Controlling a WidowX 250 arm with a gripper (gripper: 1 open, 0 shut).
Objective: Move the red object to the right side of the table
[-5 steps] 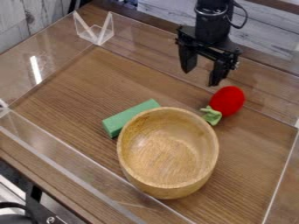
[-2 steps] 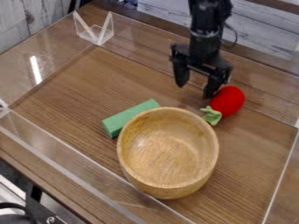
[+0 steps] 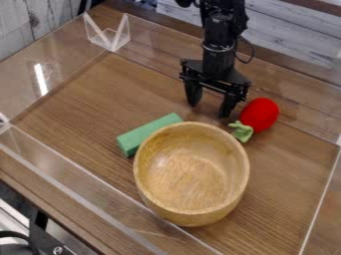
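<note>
Brown wood-grain boards make up the table (image 3: 80,110), fenced by low clear plastic walls (image 3: 38,149), with pale planks behind it. At the far left, a small clear stand (image 3: 107,32) sits near the back wall. Moving right, a flat green block (image 3: 144,133) lies on the wood, its near end touching or just behind the rim of the wooden bowl (image 3: 193,171). That bowl is wide and round, sits toward the front, and holds nothing. Behind the bowl, the black gripper (image 3: 213,103) points straight down with its fingers spread wide and nothing between them, low over the bare wood. Just to its right lies the red object (image 3: 260,114), a matte toy fruit whose green leafy end points toward the bowl's far rim, close beside it. The fruit rests on the table's right half, apart from the fingers.
</note>
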